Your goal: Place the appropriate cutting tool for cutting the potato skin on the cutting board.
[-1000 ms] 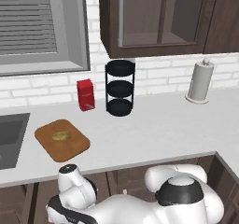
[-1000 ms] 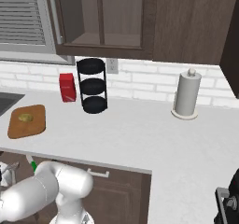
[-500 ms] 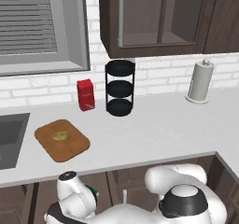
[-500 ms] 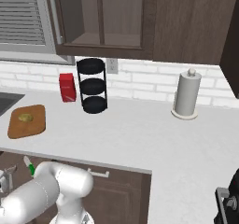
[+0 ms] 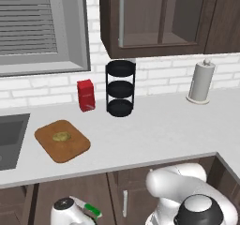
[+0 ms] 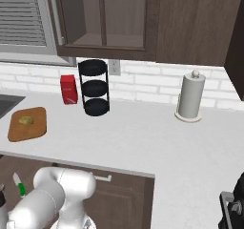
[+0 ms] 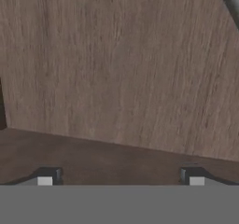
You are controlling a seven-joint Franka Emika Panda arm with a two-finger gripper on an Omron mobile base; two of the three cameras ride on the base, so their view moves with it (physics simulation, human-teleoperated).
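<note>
The brown cutting board lies on the counter at the left, with the small yellow-brown potato resting on it. The cutting tool is in view below the counter edge. My arm is folded low, below the counter's front edge. In the hand view my gripper is open, its fingertips far apart with nothing between them, close to a brown wooden surface.
A green-handled knife shows below the counter edge beside the arm's end. On the counter stand a red box, a black three-tier rack and a paper towel roll. A sink lies left of the board.
The arm's end has sunk lower in front of the cabinets, and more of the green-handled knife shows beside it. Nothing on the counter has moved.
</note>
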